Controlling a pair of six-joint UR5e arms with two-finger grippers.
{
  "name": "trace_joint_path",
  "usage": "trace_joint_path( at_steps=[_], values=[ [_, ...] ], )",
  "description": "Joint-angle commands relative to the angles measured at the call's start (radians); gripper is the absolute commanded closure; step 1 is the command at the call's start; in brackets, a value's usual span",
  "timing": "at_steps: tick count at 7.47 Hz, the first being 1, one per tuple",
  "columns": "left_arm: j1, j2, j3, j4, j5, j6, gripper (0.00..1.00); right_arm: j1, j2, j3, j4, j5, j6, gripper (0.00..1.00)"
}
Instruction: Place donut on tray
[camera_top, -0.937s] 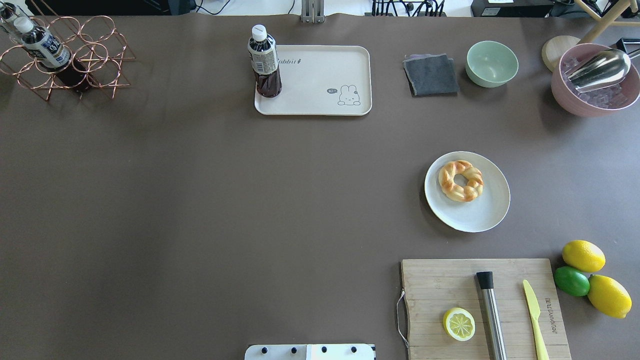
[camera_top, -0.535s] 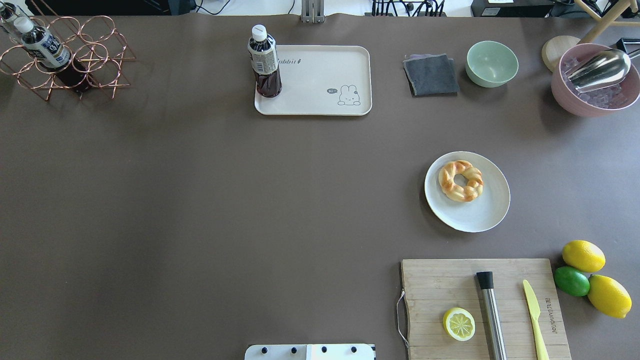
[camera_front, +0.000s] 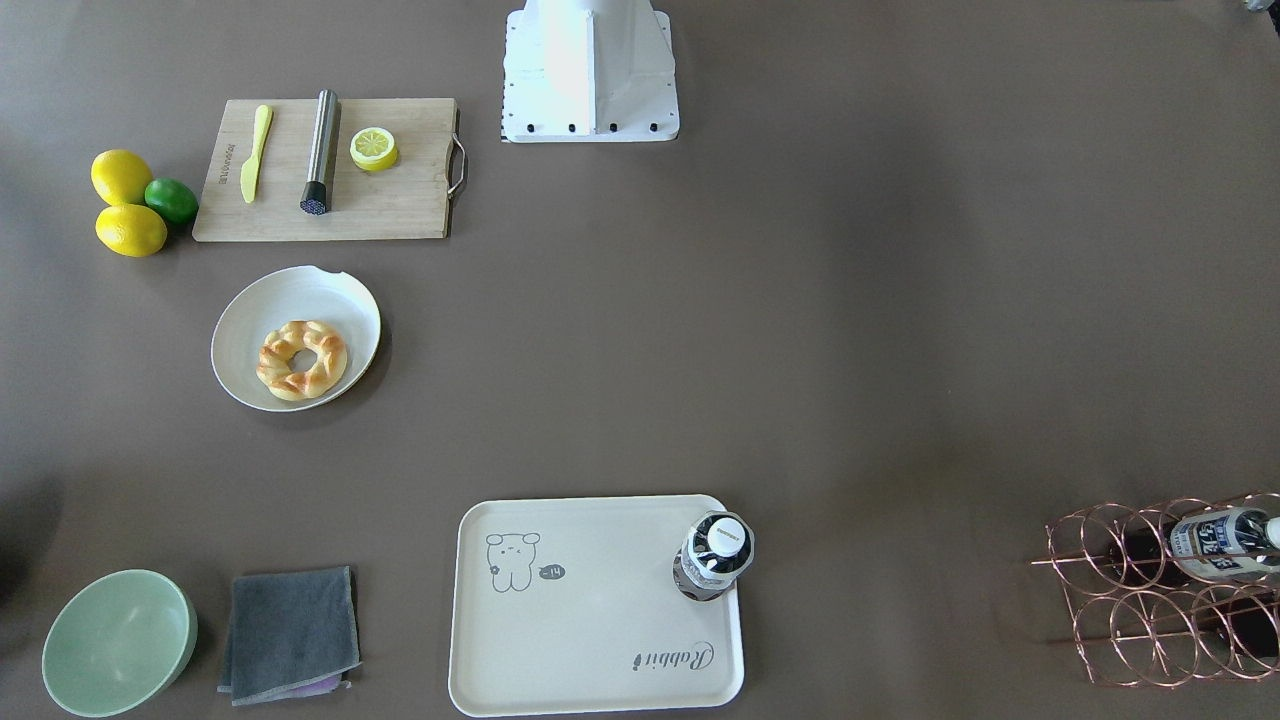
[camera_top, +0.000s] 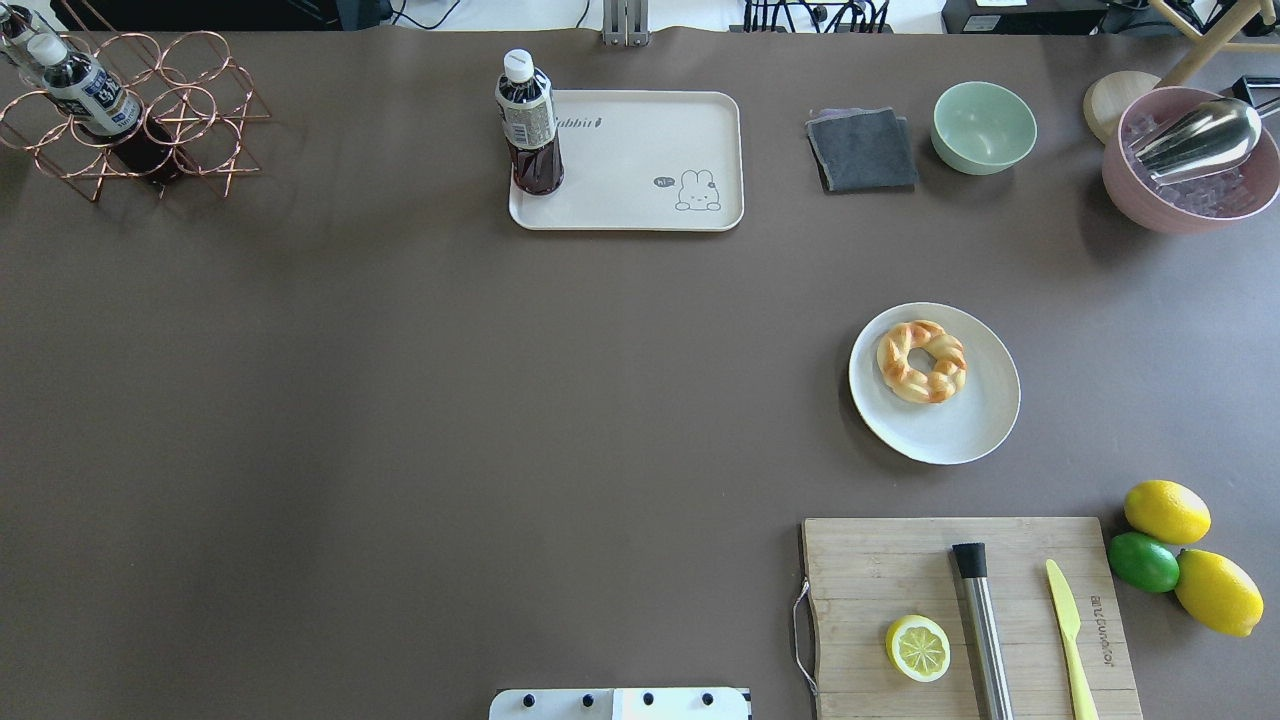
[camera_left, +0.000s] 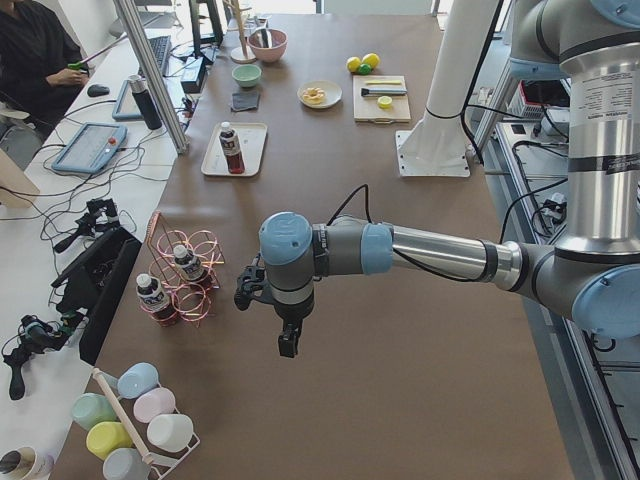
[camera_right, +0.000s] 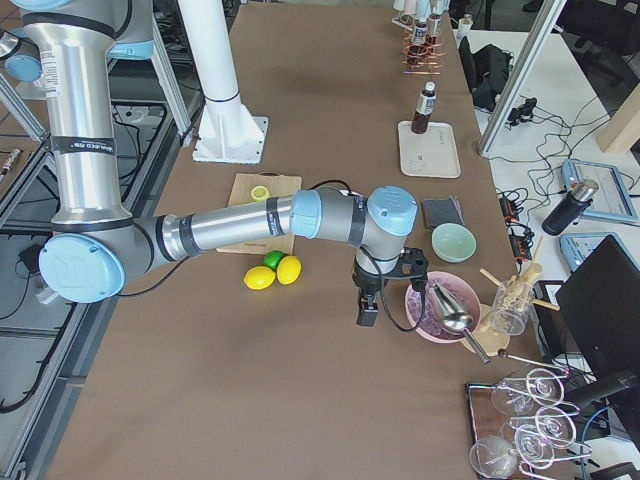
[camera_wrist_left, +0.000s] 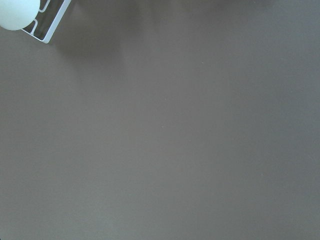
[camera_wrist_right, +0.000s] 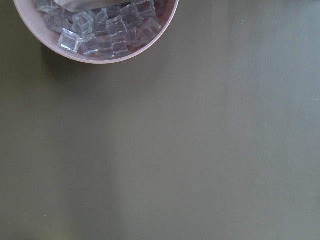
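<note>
The donut (camera_top: 922, 362), a golden braided ring, lies on a white round plate (camera_top: 965, 432) right of the table's middle; it also shows in the front-facing view (camera_front: 301, 360). The cream tray (camera_top: 630, 170) with the rabbit drawing sits at the far middle (camera_front: 600, 620), with a dark drink bottle (camera_top: 528, 125) standing on its left end. My left gripper (camera_left: 287, 345) hangs over the table's left end, far from both. My right gripper (camera_right: 367, 315) hangs over the right end beside the pink bowl. I cannot tell whether either is open or shut.
A wooden cutting board (camera_top: 900, 570) holds a lemon half (camera_top: 918, 648), a metal muddler and a yellow knife. Lemons and a lime (camera_top: 1143, 562) lie right of it. A grey cloth (camera_top: 862, 150), green bowl (camera_top: 984, 127), pink ice bowl (camera_wrist_right: 95, 30) and copper bottle rack (camera_top: 130, 110) line the far edge.
</note>
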Motion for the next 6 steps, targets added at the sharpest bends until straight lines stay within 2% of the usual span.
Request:
trace_joint_path(
  at_steps=[1,4,6],
  values=[
    [-0.018,-0.003,0.005,0.0,0.002,0.0,0.02,-0.038,-0.004,0.001,0.003,-0.001,0.017,0.0],
    [-0.018,-0.005,0.007,0.002,0.002,-0.001,0.02,-0.058,0.001,0.004,0.001,0.013,0.024,0.0],
    [-0.017,-0.005,0.008,0.002,0.004,-0.001,0.02,-0.055,0.001,-0.028,0.001,0.022,0.022,0.0]
  ],
)
